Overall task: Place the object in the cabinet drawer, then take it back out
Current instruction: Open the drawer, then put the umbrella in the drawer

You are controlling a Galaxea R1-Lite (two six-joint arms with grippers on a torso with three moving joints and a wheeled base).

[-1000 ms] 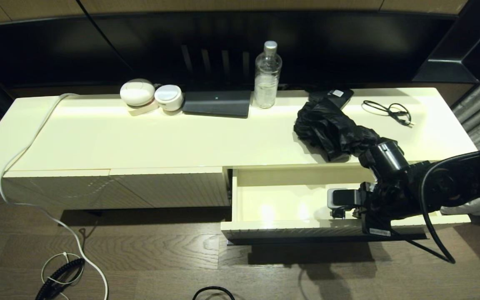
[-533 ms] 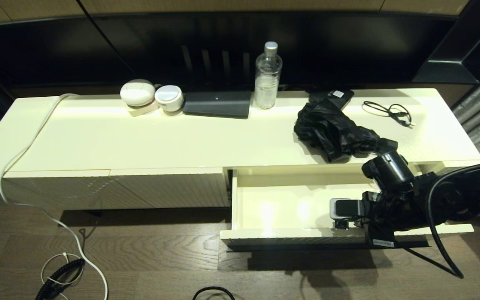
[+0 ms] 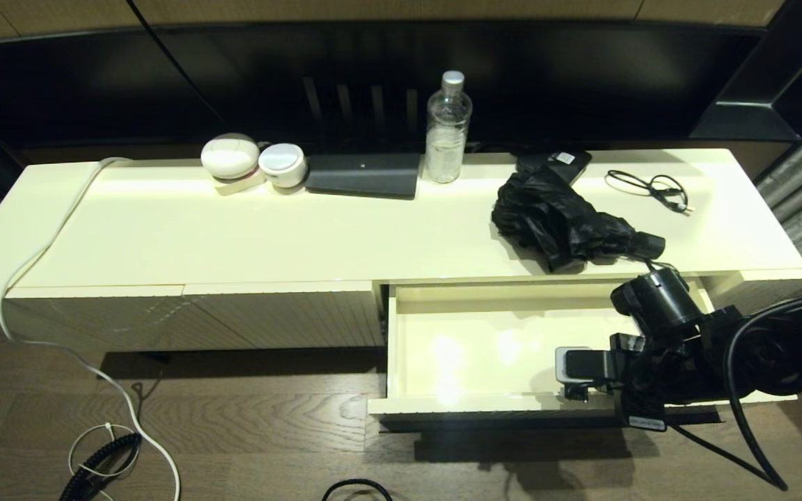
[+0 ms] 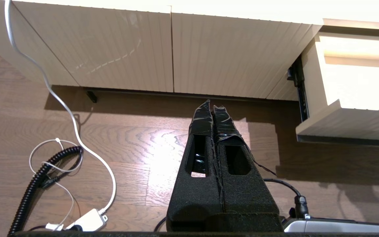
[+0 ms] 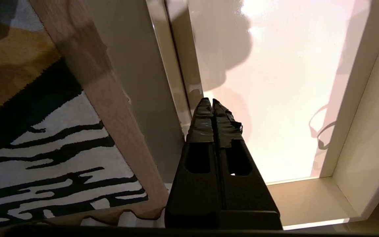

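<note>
1. Umbrella (image 3: 560,221): black, compact, folded. It lies on the cabinet top (image 3: 248,229), just behind the open drawer's rear edge, with its handle (image 3: 647,245) toward the right end of the cabinet.
2. Handling, by judgement: light; the glossy fabric folds look soft and slippery and would bunch or slide between the fingers. The short handle is the stiff part and the better place to grip; the shaft through the middle of the bundle is second choice. The thin wrist strap near the handle could snag.
3. Drawer (image 3: 401,348): pulled out, directly in front of the umbrella; smooth cream floor, nothing lying inside it.
4. Right gripper (image 5: 212,108): fingers pressed together, holding nothing, tips at the drawer's front panel. In the head view only the arm and wrist show.
5. Left gripper (image 4: 212,113): fingers closed, empty, hanging over the wood floor in front of the cabinet, left of the drawer.
6. Other items relative to the umbrella: flat black box with white label (image 3: 562,161) touching its far end; thin cable loop (image 3: 648,186) near, to its right; clear bottle (image 3: 447,129) behind and to its left.
7. View notes: only the head view shows the umbrella. The right wrist view alone shows the closed right fingers and the drawer floor close up. The left wrist view alone shows the left gripper; it also shows the ribbed cabinet fronts (image 4: 163,52) and the drawer's side rail.
</note>
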